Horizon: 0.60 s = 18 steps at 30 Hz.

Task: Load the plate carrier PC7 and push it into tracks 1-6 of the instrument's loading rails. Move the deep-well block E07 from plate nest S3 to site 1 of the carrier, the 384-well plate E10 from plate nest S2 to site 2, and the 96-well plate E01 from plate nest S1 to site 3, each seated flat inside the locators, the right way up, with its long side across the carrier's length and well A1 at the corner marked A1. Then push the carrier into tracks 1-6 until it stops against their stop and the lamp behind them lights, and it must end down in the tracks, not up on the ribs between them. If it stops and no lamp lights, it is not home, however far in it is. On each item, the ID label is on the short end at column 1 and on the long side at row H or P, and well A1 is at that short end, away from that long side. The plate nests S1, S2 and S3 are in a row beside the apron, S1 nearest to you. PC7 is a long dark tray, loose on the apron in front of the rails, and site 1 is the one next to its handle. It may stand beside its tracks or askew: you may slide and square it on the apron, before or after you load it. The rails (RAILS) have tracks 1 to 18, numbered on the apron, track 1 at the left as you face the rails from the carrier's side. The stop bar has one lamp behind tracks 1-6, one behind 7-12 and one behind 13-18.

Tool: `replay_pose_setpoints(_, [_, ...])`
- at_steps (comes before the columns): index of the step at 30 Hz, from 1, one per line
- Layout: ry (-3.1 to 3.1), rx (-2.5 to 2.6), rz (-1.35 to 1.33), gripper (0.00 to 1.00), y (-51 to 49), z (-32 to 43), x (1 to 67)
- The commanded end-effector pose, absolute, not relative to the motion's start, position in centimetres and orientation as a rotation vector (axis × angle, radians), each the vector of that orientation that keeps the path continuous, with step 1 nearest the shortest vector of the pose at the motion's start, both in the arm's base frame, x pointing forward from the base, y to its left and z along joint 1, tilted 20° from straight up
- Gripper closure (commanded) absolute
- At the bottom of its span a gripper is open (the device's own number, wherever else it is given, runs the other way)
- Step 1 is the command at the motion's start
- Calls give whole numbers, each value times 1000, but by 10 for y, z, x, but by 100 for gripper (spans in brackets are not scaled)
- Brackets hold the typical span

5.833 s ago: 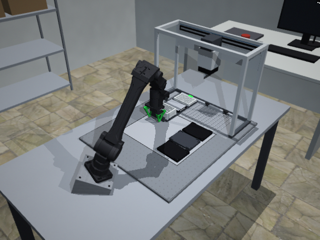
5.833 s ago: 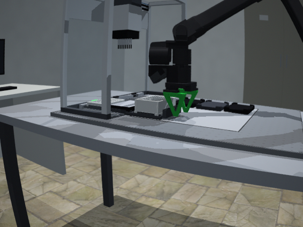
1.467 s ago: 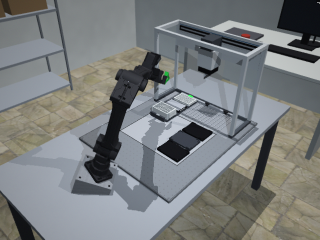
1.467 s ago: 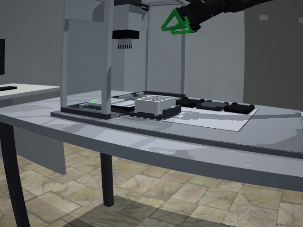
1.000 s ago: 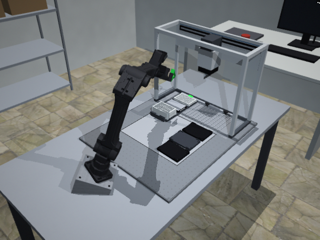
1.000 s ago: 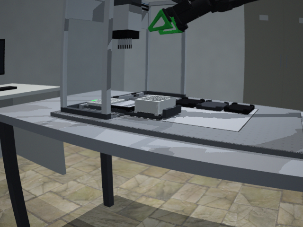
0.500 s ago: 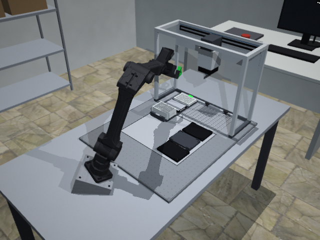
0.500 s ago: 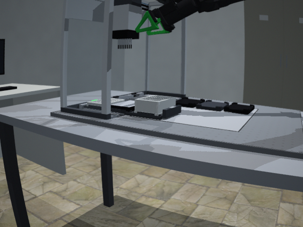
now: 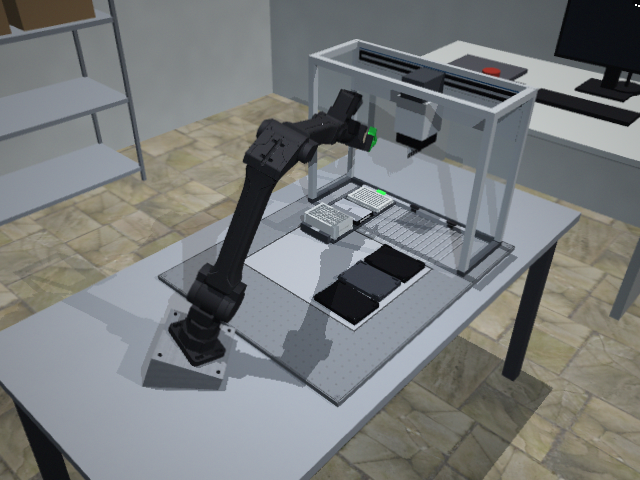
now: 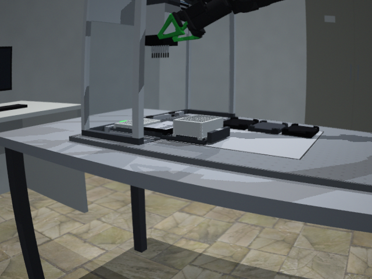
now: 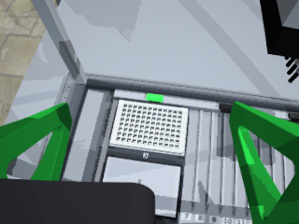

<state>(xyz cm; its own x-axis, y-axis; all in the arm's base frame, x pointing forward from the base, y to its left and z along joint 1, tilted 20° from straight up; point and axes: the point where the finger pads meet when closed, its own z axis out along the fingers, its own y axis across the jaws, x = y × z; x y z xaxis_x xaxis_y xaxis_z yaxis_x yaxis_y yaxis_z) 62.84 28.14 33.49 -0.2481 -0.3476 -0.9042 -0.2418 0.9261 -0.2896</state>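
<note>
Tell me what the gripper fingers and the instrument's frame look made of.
Gripper fingers: probably moulded plastic, given the flat bright green and open triangular struts. Instrument frame: probably painted or anodised metal, given the square pale grey matte bars; uncertain.

My green fingers (image 10: 168, 29) hang spread wide and empty, high beside the instrument frame (image 10: 138, 75), well above the deep-well block (image 10: 196, 126) on its carrier (image 10: 217, 134).

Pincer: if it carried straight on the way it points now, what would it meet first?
Most likely the white well plate nearest the lit green lamp. The open, empty pincer hangs high above the loaded tray, angled down at it with nothing between. Depth is hard to judge.
</note>
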Motion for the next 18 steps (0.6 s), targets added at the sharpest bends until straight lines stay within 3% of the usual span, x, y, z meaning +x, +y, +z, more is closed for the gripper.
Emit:
replay_pose_setpoints(1, [1796, -422, -110, 0, 282, 370, 651])
replay_pose_setpoints(18, [1788, -421, -94, 0, 289, 377, 664])
